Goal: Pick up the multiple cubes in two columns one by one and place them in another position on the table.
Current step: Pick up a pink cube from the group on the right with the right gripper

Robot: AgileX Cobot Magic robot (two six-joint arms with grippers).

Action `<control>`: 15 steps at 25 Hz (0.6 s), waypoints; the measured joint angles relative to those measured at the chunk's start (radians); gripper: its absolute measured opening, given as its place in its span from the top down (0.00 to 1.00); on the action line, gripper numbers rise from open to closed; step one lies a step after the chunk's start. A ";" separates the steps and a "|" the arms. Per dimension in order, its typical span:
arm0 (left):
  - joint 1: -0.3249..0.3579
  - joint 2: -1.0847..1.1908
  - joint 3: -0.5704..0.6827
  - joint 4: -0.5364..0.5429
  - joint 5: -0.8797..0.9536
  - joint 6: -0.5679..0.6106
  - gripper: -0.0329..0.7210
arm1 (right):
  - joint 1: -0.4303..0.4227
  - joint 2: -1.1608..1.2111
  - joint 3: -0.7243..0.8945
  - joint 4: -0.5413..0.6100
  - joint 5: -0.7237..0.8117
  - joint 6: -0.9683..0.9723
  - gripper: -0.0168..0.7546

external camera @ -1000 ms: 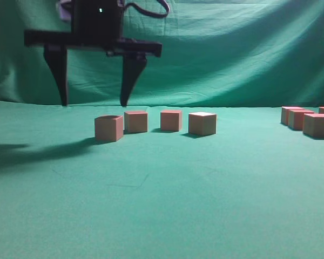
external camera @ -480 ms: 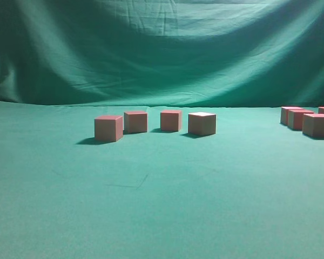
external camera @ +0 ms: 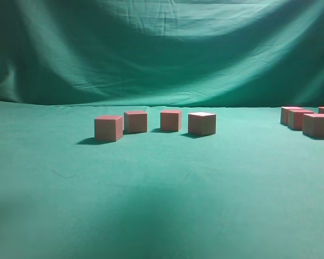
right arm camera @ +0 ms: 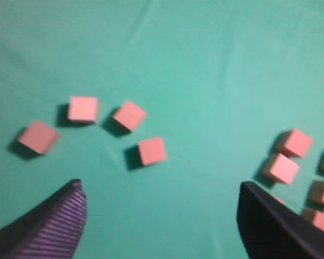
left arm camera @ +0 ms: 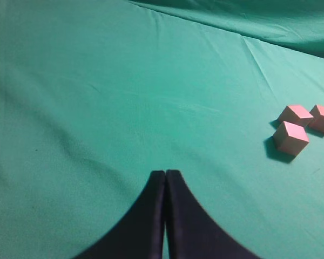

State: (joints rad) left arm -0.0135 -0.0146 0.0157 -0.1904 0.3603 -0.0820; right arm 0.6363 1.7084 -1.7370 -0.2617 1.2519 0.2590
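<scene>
Four pinkish cubes stand in a loose row on the green table (external camera: pixel 162 178): one (external camera: pixel 108 128), the second (external camera: pixel 135 121), the third (external camera: pixel 170 120) and the fourth (external camera: pixel 202 123). Several more cubes (external camera: pixel 318 125) sit grouped at the far right. Neither gripper shows in the exterior view. My left gripper (left arm camera: pixel 166 174) is shut and empty above bare cloth, with three cubes (left arm camera: pixel 290 138) far to its right. My right gripper (right arm camera: pixel 161 189) is open and empty, high above the table. The four cubes (right arm camera: pixel 152 150) lie ahead of it and the right group (right arm camera: pixel 280 168) lies by its right finger.
A draped green cloth backdrop (external camera: pixel 162 48) rises behind the table. A broad soft shadow (external camera: pixel 146 221) lies on the cloth in the foreground. Bare cloth stretches between the two cube groups.
One second ago an open black gripper hung above the two leftmost cubes of the row. It has left the exterior view. A soft shadow has appeared on the front cloth. The cubes have not moved.
</scene>
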 joint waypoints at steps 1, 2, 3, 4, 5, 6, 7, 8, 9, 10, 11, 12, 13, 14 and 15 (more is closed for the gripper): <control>0.000 0.000 0.000 0.000 0.000 0.000 0.96 | -0.036 -0.018 0.053 0.000 0.000 0.006 0.23; 0.000 0.000 0.000 0.000 0.000 0.000 0.96 | -0.066 -0.030 0.102 -0.002 0.000 0.019 0.23; 0.000 0.000 0.000 0.000 0.000 0.000 0.96 | -0.104 -0.040 0.140 -0.002 0.000 0.028 0.23; 0.000 0.000 0.000 0.000 0.000 0.000 0.96 | -0.139 -0.048 0.182 -0.002 -0.002 0.032 0.23; 0.000 0.000 0.000 0.000 0.000 0.000 0.96 | -0.174 -0.053 0.221 -0.004 -0.002 0.039 0.23; 0.000 0.000 0.000 0.000 0.000 0.000 0.96 | -0.200 -0.055 0.253 -0.004 -0.007 0.048 0.23; 0.000 0.000 0.000 0.000 0.000 0.000 0.96 | -0.229 -0.055 0.292 -0.004 -0.009 0.058 0.23; 0.000 0.000 0.000 0.000 0.000 0.000 0.96 | -0.254 -0.055 0.331 -0.004 -0.013 0.066 0.23; 0.000 0.000 0.000 0.000 0.000 0.000 0.96 | -0.277 -0.055 0.370 -0.002 -0.025 0.073 0.23; 0.000 0.000 0.000 0.000 0.000 0.000 0.96 | -0.294 -0.055 0.401 0.005 -0.053 0.079 0.23; 0.000 0.000 0.000 0.000 0.000 0.000 0.96 | -0.313 -0.055 0.437 0.017 -0.093 0.080 0.23; 0.000 0.000 0.000 0.000 0.000 0.000 0.96 | -0.329 -0.055 0.467 0.032 -0.136 0.085 0.23; 0.000 0.000 0.000 0.000 0.000 0.000 0.96 | -0.342 -0.055 0.490 0.052 -0.174 0.085 0.23; 0.000 0.000 0.000 0.000 0.000 0.000 0.96 | -0.352 -0.055 0.511 0.072 -0.217 0.085 0.23; 0.000 0.000 0.000 0.000 0.000 0.000 0.96 | -0.359 -0.055 0.525 0.084 -0.251 0.085 0.23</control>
State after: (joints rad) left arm -0.0135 -0.0146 0.0157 -0.1904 0.3603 -0.0820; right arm 0.2771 1.6531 -1.2121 -0.1772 1.0005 0.3436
